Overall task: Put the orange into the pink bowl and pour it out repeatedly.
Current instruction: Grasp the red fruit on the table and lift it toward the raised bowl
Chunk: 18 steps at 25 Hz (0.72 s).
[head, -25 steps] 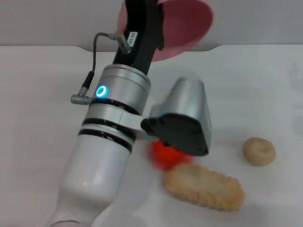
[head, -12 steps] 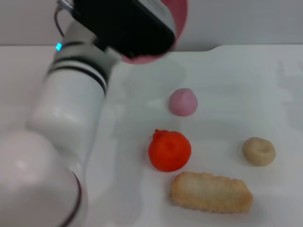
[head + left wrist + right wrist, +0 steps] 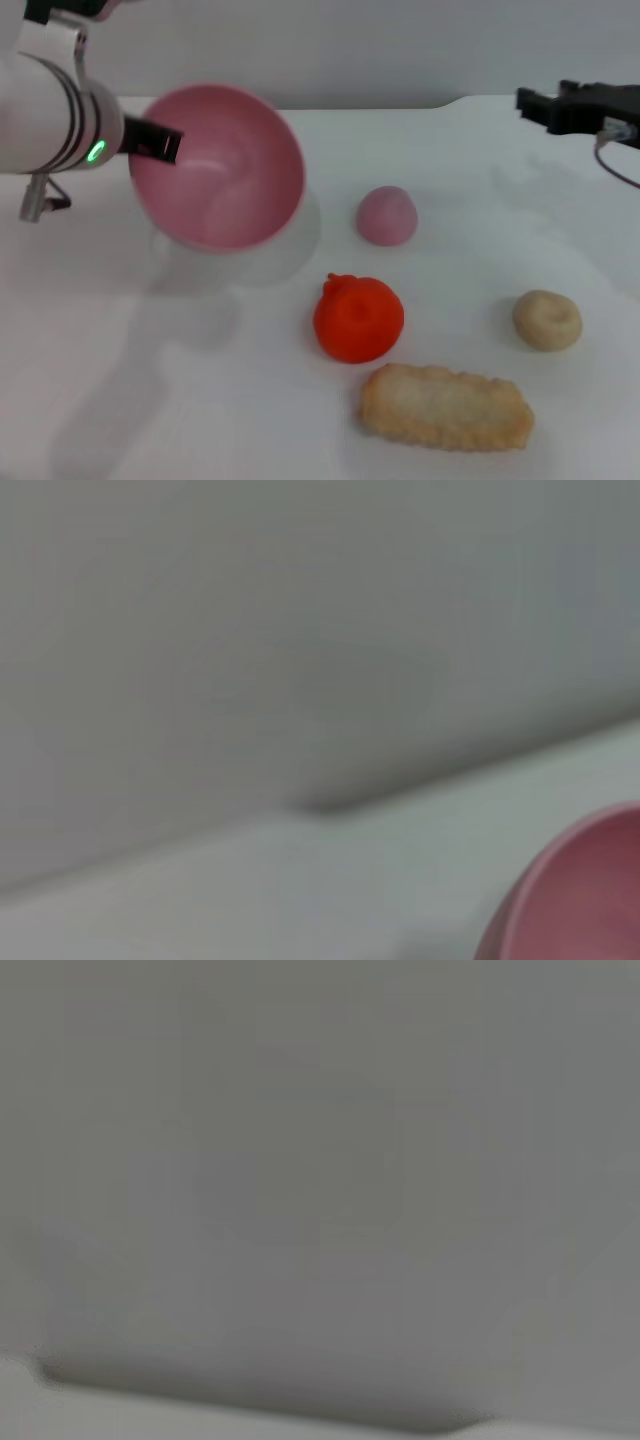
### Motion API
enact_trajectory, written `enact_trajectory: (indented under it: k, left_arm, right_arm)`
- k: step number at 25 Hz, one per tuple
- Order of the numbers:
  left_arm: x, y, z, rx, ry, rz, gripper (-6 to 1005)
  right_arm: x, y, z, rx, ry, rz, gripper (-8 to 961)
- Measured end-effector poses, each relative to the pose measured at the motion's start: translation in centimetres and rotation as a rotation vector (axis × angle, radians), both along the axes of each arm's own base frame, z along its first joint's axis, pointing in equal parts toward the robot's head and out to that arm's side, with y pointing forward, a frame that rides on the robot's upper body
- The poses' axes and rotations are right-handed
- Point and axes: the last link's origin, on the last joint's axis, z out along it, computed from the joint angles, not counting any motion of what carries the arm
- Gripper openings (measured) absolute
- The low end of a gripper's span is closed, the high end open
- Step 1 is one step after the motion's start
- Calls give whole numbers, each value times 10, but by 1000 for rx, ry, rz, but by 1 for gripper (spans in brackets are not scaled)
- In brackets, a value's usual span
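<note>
While the left gripper [image 3: 150, 142] holds the pink bowl [image 3: 218, 165] by its rim, clamped on the near-left edge, the bowl hangs tilted above the table [image 3: 150, 400] with its mouth turned toward the robot and its inside empty; a sliver of the same bowl's edge shows in the left wrist view. Item, task piece: the orange [image 3: 358, 318], resting on the table, well apart from the gripper, off to its right and nearer the robot, touching nothing. Item: a pale-pink dome [image 3: 387, 215], on the table to the right of the bowl and beyond the orange. Item: a beige bun [image 3: 546, 319], far to the right of the gripper. Item: a long breaded piece [image 3: 446, 407], just nearer the robot than the orange, close beside it. Item: the right gripper [image 3: 550, 106], raised at the far right, away from everything; whether its fingers stand apart or together cannot be told. Handling note, as a judgement: the pour appears complete, so the bowl wants levelling and setting down upright on bare table, clear of the dome, with the rim grip kept firm until the base sits flat, leaving the orange open to a pick from above.
</note>
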Motion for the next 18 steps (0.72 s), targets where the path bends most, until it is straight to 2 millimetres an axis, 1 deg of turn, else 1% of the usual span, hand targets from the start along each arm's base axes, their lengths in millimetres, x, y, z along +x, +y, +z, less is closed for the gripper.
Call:
enact_trajectory:
  k: [1, 6, 9, 16, 18]
  left_arm:
    - [-9, 0, 1, -48, -5, 41, 42]
    - [-16, -4, 4, -78, 24, 85, 42]
    - [-16, -4, 5, -75, 36, 90, 42]
    - [-27, 1, 9, -72, 71, 113, 42]
    - [-29, 1, 9, -73, 74, 117, 42]
  right_arm:
    - [-3, 0, -2, -34, 8, -8, 545]
    - [-15, 3, -10, -165, -13, -46, 544]
    - [-21, 2, -19, -216, -38, -36, 544]
    - [-38, -14, -53, -334, -76, 26, 545]
    - [-45, -19, -63, -366, -82, 44, 626]
